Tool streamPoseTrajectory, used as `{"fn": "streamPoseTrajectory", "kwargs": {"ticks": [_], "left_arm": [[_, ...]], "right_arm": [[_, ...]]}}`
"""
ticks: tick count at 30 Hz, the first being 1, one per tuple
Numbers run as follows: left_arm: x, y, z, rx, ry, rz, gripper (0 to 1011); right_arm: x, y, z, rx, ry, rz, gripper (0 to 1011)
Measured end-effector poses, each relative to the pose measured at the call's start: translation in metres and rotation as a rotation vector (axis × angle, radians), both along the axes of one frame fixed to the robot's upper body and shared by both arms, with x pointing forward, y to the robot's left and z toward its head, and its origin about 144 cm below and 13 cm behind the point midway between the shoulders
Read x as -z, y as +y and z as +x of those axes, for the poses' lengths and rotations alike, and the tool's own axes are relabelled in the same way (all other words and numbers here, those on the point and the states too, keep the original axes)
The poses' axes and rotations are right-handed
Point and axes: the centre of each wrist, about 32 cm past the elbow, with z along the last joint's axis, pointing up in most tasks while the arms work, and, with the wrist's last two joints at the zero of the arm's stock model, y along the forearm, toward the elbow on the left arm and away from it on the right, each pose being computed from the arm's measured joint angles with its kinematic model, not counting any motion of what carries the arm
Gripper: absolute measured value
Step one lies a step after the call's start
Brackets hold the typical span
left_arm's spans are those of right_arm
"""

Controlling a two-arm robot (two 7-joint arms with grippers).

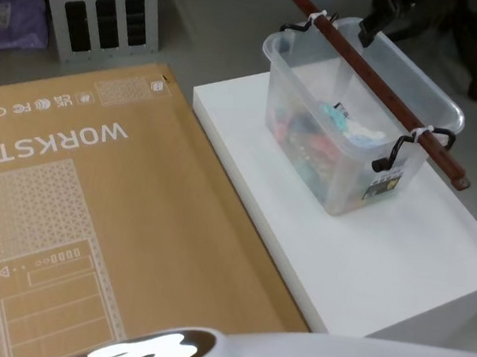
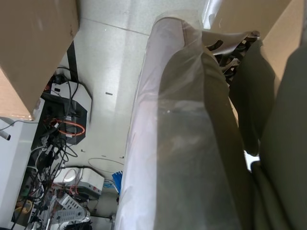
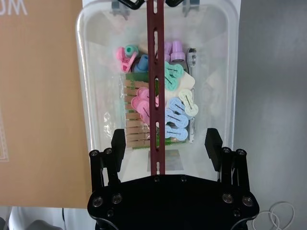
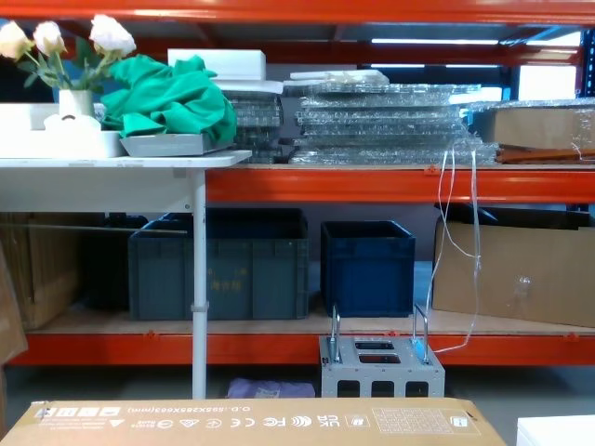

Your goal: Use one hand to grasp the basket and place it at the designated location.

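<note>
The basket (image 1: 357, 123) is a pale translucent tub standing on a white platform (image 1: 402, 257) to my right. It holds coloured clothes pegs (image 3: 168, 112). A dark red bar handle (image 1: 379, 82) lies across its rim, tied on at both ends to black handles by white ties. My right gripper (image 1: 372, 28) hovers at the basket's near end. In the right wrist view the right gripper (image 3: 165, 142) is open, with its fingers (image 3: 118, 142) apart on either side of the bar (image 3: 154, 72) and nothing held between them.
A large brown cardboard box (image 1: 86, 230) lies flat to the left of the platform, its top edge (image 4: 251, 418) low in the chest view. A grey metal unit (image 1: 98, 7) stands on the floor behind it. Dark blue crates (image 4: 367, 265) sit on the orange shelving.
</note>
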Motion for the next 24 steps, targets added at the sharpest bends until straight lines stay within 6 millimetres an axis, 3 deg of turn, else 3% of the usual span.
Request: {"fn": "streamPoseTrajectory", "kwargs": {"ticks": [10,24], "left_arm": [[0.0,0.0,0.0,0.0,0.0,0.0,0],[0.0,0.0,0.0,0.0,0.0,0.0,0]], "right_arm": [[-0.024,-0.004,-0.02,-0.006,-0.074,0.025,1000],[-0.025,-0.004,-0.02,-0.007,-0.075,0.027,1000]]}}
